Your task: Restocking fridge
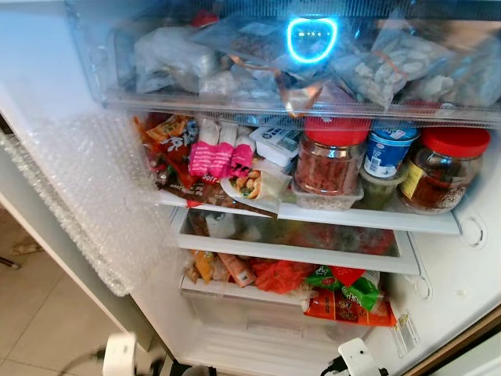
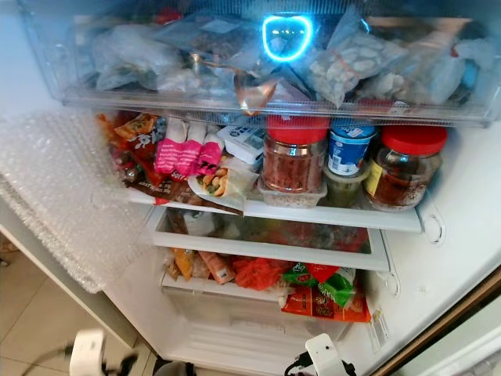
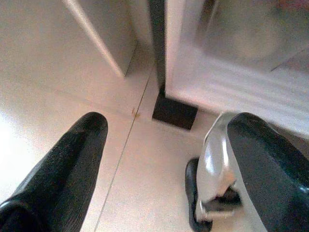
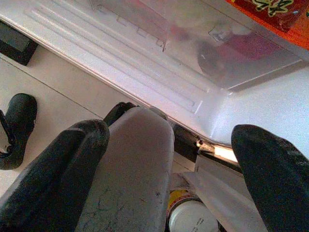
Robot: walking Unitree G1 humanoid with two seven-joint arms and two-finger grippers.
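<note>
The open fridge [image 1: 470,274] stands in front of the robot, its shelves crowded. Both arms hang low, below the bottom drawer.

The left gripper [image 3: 164,169] points down at the tiled floor [image 3: 58,87], jaws apart, nothing between them. Ahead of the jaws lies the fridge's lower edge with a dark foot block [image 3: 175,112] under it; between the two black fingers [image 3: 63,174] a silver leg and black shoe [image 3: 195,193] of the robot show.

The right gripper [image 4: 169,164] also has its jaws apart and grips nothing. Beyond its fingertips run the ribbed white fridge floor [image 4: 120,58] and the clear bottom drawer [image 4: 231,53], with a red-orange packet [image 4: 275,12] at the far edge. Close under the jaws sits a white-lidded bottle [image 4: 193,215], partly hidden by a silver limb.

Well above both grippers, the middle shelf [image 1: 368,218] carries a red-lidded jar [image 1: 329,160] of reddish-brown food, a blue-and-white tub [image 1: 389,149] beside it, and a second red-lidded jar [image 1: 442,168] at the robot's right. Toward the left stand pink-and-white packets [image 1: 219,149], snack bags [image 1: 168,137] and a wrapped sandwich roll [image 1: 254,186]. The top drawer [image 1: 117,102] holds plastic bags of food, with a glowing blue ring [image 1: 311,39] reflected on its front. Lower down lie an orange-red bag [image 1: 278,276] and green-and-red packets [image 1: 348,294]. Bubble wrap [image 1: 86,188] covers the wall on the robot's left.
</note>
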